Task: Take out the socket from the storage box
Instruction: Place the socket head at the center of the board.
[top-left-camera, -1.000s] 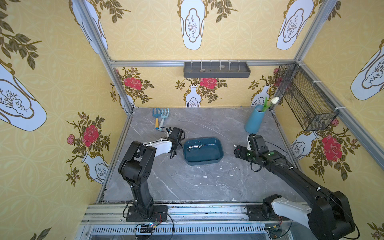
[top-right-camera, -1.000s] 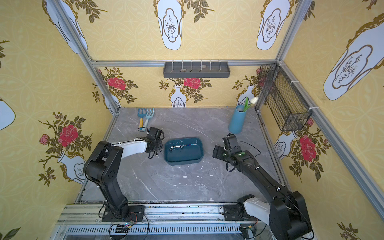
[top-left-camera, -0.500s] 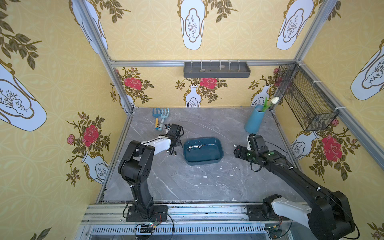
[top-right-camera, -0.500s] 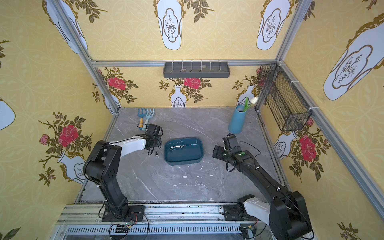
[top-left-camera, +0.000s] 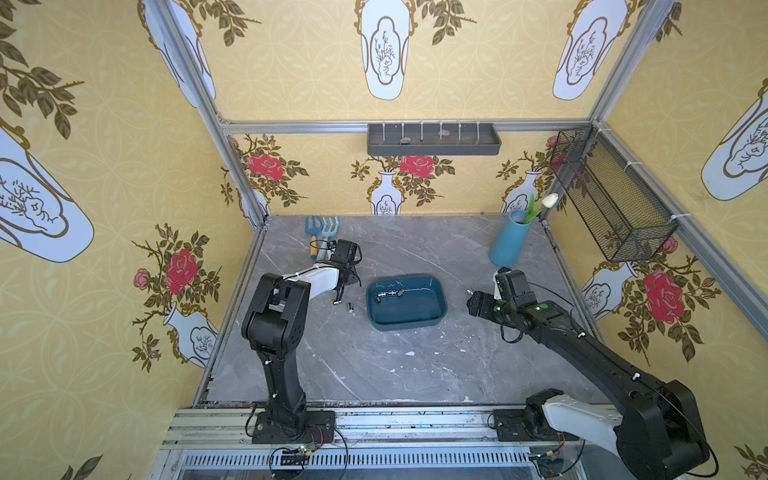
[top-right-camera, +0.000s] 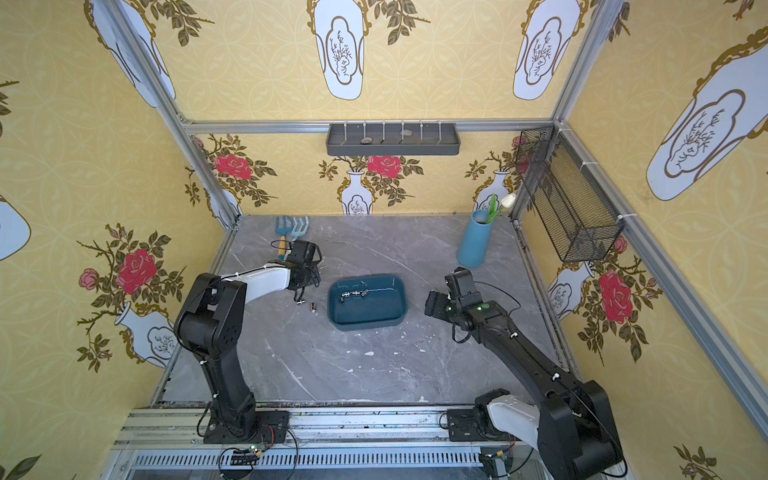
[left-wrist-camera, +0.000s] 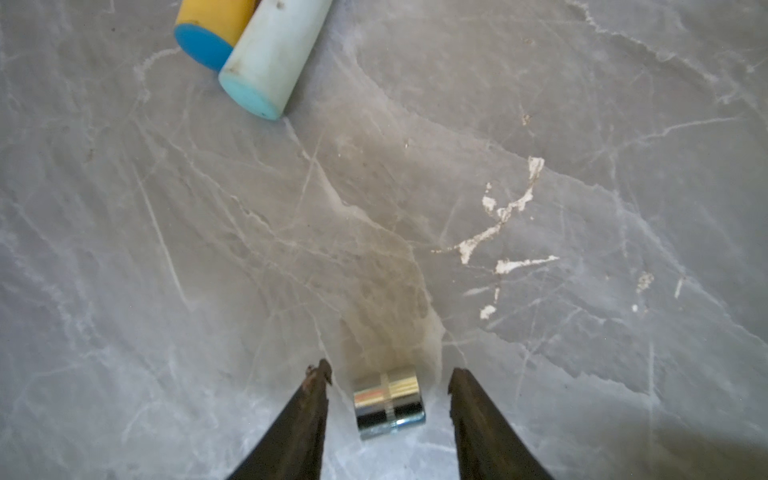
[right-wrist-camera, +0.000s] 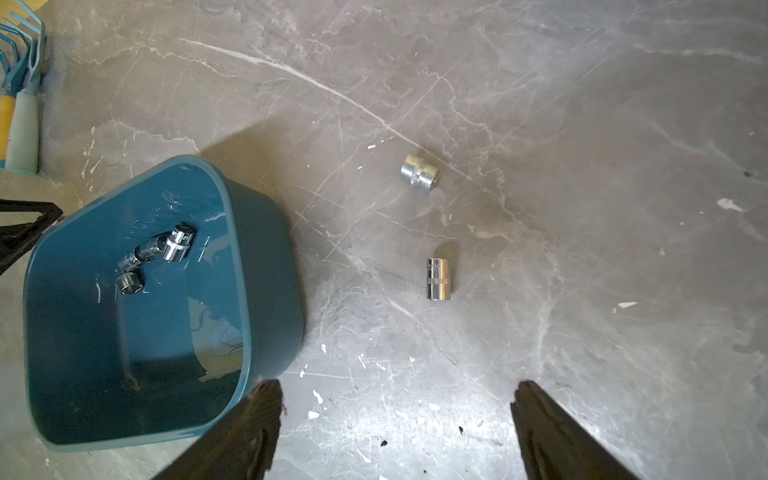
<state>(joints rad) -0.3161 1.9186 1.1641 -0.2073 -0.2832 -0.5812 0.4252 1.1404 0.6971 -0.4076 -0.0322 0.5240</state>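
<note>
The storage box is a dark teal tub at the middle of the table, with several chrome sockets inside. Two sockets lie on the table just left of the box. My left gripper hangs open over one of them, with a gap on each side of the socket. My right gripper stands open and empty, right of the box wall. Two more sockets lie on the table ahead of it.
Two garden tools lie at the back left, close behind my left wrist. A blue vase with a tulip stands at the back right. A grey wall tray and a black mesh basket hang on the walls.
My left gripper has opened and let go of the socket, which now lies on the table left of the box. The gripper drew back slightly. The right arm has not moved.
</note>
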